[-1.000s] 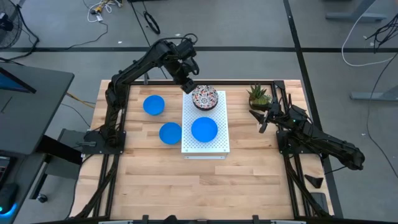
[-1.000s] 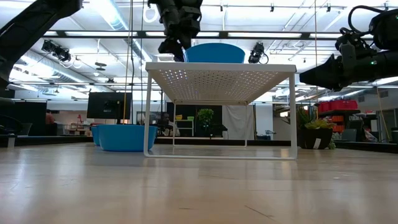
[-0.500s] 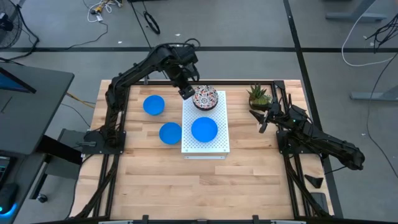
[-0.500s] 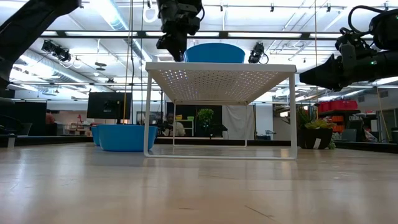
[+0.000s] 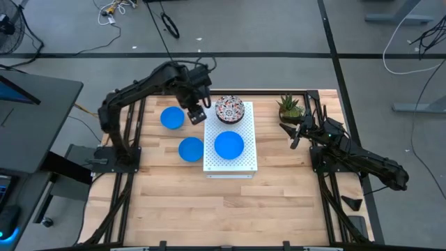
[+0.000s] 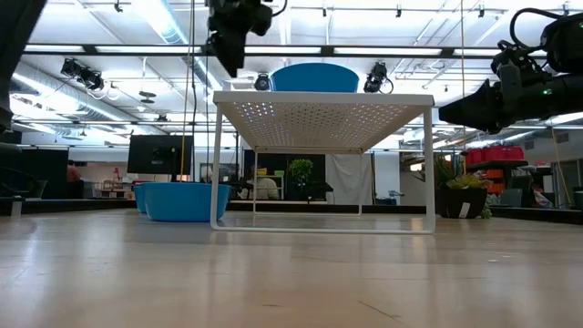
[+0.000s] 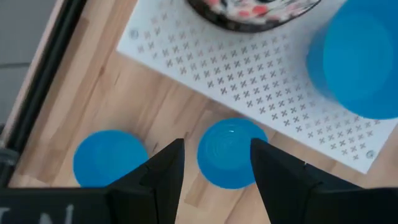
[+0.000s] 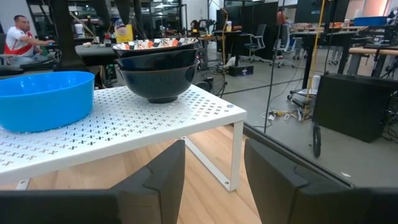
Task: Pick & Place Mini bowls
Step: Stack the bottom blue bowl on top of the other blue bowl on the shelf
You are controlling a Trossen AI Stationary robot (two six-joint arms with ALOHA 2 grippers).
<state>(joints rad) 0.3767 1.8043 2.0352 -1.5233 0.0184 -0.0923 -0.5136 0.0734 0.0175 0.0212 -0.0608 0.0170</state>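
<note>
Colours only. Board: white, cross-shaped perforations all over. Bowl on board: plain bright blue. Two bowls on table: same blue, no pattern. Patterned bowl stack: white w/ dense red + dark floral inside; outside dark, near black in right wrist view. Plant: green spikes. Table: light wood grain. Arms dark/black.

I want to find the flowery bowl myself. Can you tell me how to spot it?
Look for the white board with holes, standing like a little table in the middle of the wooden table. On it are a blue bowl nearer the front and a stack of dark bowls behind it, with the flowery bowl on top. It is the only one with red-and-dark flowers inside; the bowls under it are dark outside, and the other three are plain blue.
</note>
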